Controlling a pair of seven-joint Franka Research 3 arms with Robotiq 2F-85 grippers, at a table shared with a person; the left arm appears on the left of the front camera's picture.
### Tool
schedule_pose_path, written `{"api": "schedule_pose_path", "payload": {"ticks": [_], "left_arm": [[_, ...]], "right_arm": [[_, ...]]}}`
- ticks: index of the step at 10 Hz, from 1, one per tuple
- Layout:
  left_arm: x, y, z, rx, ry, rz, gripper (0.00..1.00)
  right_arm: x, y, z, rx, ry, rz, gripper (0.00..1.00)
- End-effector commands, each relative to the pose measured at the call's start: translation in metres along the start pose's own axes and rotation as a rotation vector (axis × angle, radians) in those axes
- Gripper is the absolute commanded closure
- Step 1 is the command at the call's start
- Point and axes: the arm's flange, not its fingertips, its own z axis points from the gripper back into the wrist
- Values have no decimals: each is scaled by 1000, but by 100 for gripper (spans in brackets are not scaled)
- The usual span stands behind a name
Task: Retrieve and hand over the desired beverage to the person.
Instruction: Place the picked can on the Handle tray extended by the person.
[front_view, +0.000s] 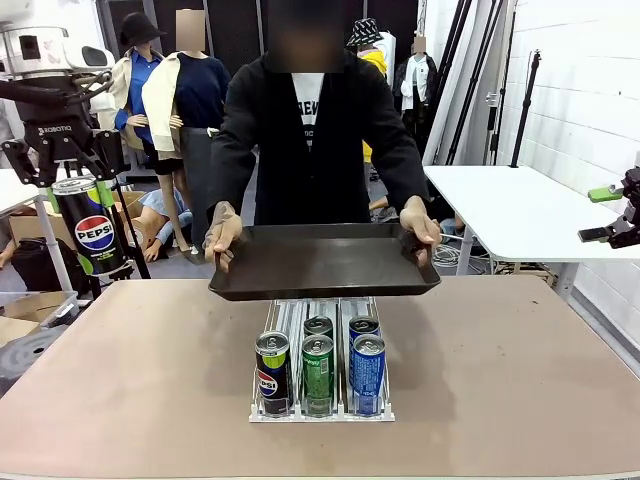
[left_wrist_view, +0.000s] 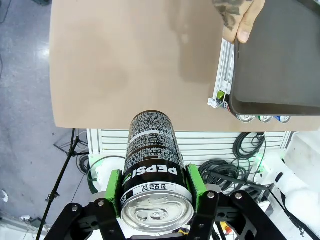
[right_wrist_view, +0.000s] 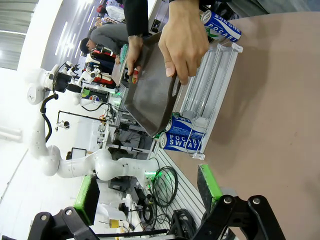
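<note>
Left of the rack (front_view: 322, 414), off the desk (front_view: 520, 380), the left gripper (front_view: 70, 172) pinches a Pepsi can (front_view: 93, 235) upright. Far right, the right gripper (front_view: 600, 214) stands spread, empty. The clear rack holds a black can (front_view: 272, 372), a green can (front_view: 318, 372) and a blue can (front_view: 367, 372) in front, with two more behind. Above its far end the person (front_view: 300, 140) holds an empty dark tray (front_view: 325, 262).

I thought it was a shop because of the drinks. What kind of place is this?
Probably a robot lab or test room, not a shop. The left gripper holds a Pepsi can, loose cables lie in coils, and a person holds a tray over a plain work table.
</note>
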Motion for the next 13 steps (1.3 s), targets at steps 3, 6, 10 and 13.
{"api": "schedule_pose_path", "payload": {"ticks": [3, 6, 10, 13], "left_arm": [[3, -33, 31, -15, -48, -60, 100], [9, -77, 53, 58, -93, -99, 100], [47, -126, 76, 79, -109, -189, 100], [74, -172, 77, 101, -89, -288, 100]], "right_arm": [[0, 1, -1, 1, 2, -10, 0], [0, 1, -1, 1, 2, -10, 0], [0, 1, -1, 1, 2, -10, 0], [0, 1, -1, 1, 2, -10, 0]]}}
